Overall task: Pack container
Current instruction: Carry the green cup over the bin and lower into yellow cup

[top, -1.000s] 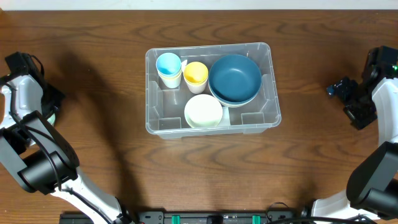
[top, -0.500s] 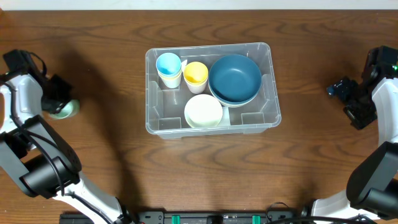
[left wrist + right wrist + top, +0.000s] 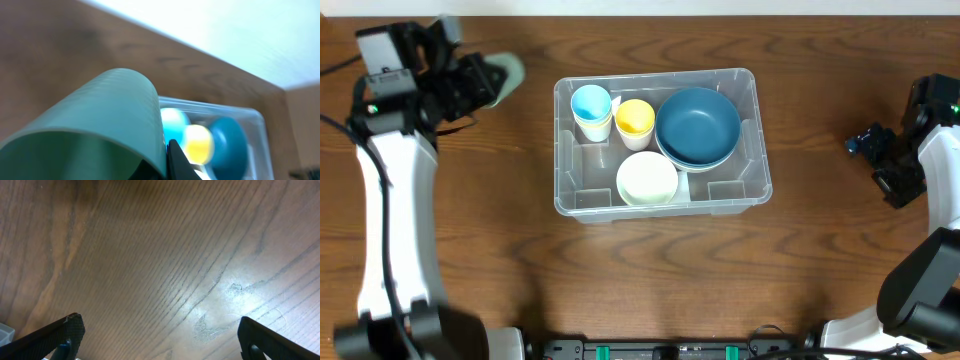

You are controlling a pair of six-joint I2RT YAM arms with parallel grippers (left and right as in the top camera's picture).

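Overhead: the container point(image 3: 658, 200) sits mid-counter point(image 3: 640, 290). Inside it a light blue cup point(image 3: 590, 104) stands at 10 o'clock with a yellow cup point(image 3: 635, 118) just beside it. A dark blue bowl point(image 3: 697, 126) is at 2 o'clock and a cream bowl point(image 3: 647, 178) at 6 o'clock. The left gripper point(image 3: 480, 82) hangs at 10 o'clock from the container, apart from it, with its jaws clamped on a pale green cup point(image 3: 506, 74). The right gripper point(image 3: 870, 145) is well off at 3 o'clock, jaws spread wide and holding nothing.

Left wrist: the green cup lies tilted across the lower left, one finger point(image 3: 176, 161) against its rim. The container shows blurred at 4 o'clock beyond it.

Right wrist: two fingertips point(image 3: 70, 329) stand far apart over bare wood.
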